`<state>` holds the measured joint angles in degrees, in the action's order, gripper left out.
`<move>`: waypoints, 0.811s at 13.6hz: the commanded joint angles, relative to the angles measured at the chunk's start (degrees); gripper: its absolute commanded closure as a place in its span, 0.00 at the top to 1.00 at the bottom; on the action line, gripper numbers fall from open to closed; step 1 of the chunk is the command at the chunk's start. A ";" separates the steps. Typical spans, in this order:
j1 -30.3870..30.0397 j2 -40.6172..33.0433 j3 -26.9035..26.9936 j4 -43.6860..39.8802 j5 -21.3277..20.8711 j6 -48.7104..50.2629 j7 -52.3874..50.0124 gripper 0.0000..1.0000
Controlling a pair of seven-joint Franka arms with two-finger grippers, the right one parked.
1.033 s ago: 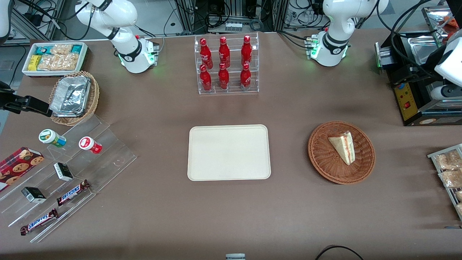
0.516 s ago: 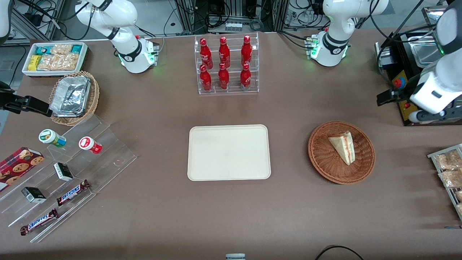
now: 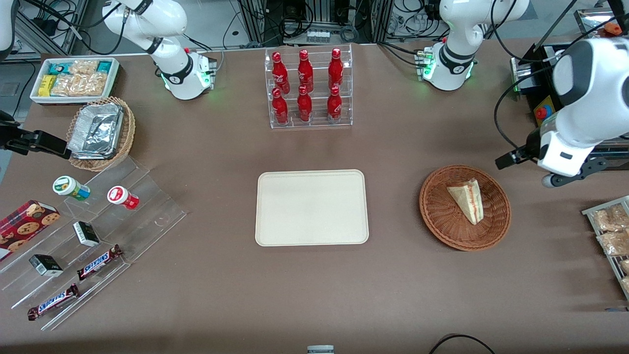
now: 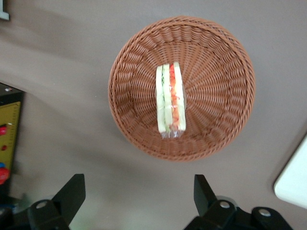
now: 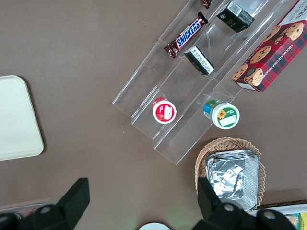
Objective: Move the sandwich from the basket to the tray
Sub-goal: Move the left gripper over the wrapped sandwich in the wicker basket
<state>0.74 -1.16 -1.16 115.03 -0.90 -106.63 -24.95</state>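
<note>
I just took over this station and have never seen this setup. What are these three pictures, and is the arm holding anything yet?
Two white robot arms stand at a brown table. The front view looks down on all of it. The other two pictures come from cameras on the arms' wrists. The working arm's gripper hangs above the table beside the basket, fingers open and holding nothing. The sandwich lies in that basket, untouched. The tray where it should go sits bare at mid-table. Farther from the front camera stands a rack of red bottles; snacks on clear steps lie toward the parked arm's end.
</note>
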 commanded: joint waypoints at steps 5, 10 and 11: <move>0.49 -2.01 -2.35 10.03 -3.32 -11.83 -2.74 1.00; 0.58 2.11 -2.80 10.83 -3.32 -16.32 -2.74 1.00; 0.58 3.60 -2.80 10.83 -3.32 -17.19 -2.74 1.00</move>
<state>1.15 0.13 -3.83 125.57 -3.17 -121.64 -26.41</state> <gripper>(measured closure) 0.000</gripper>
